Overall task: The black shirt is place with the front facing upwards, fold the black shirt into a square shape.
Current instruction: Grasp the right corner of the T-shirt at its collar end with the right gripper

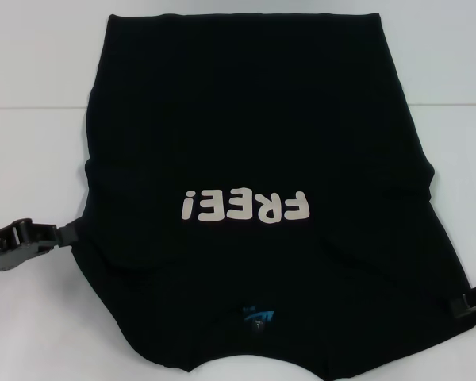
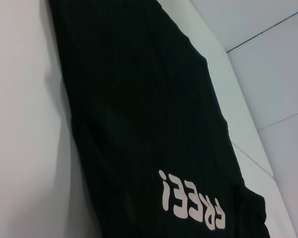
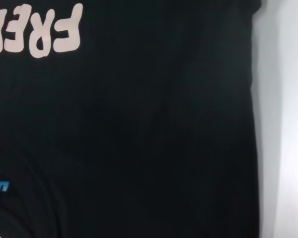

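The black shirt point(image 1: 262, 151) is spread flat on the white table point(image 1: 32, 95), front up, taking up most of the middle of the head view. The collar end sits at 6 o'clock, nearest the robot, and the hem runs off toward 12. The pale "FREE!" lettering point(image 1: 246, 206) reads upside down from the head camera, a bit below centre, and the small blue neck label point(image 1: 259, 319) is further down toward 6, just inside the neckline. Both sleeves look already tucked in, so the sides are fairly straight, though the outline widens toward the shoulders. The left gripper point(image 1: 70, 232) is at about 9 o'clock, low on the table, its tip right at the shirt's left edge near the shoulder, touching it. It's shut and looks to be pinching cloth there. The right gripper point(image 1: 470, 302) is at roughly 4 o'clock, poking in from the frame edge right against the shirt's right shoulder edge, and I can't make out whether it's open or clamped. The wrist views only show cloth, lettering and table.
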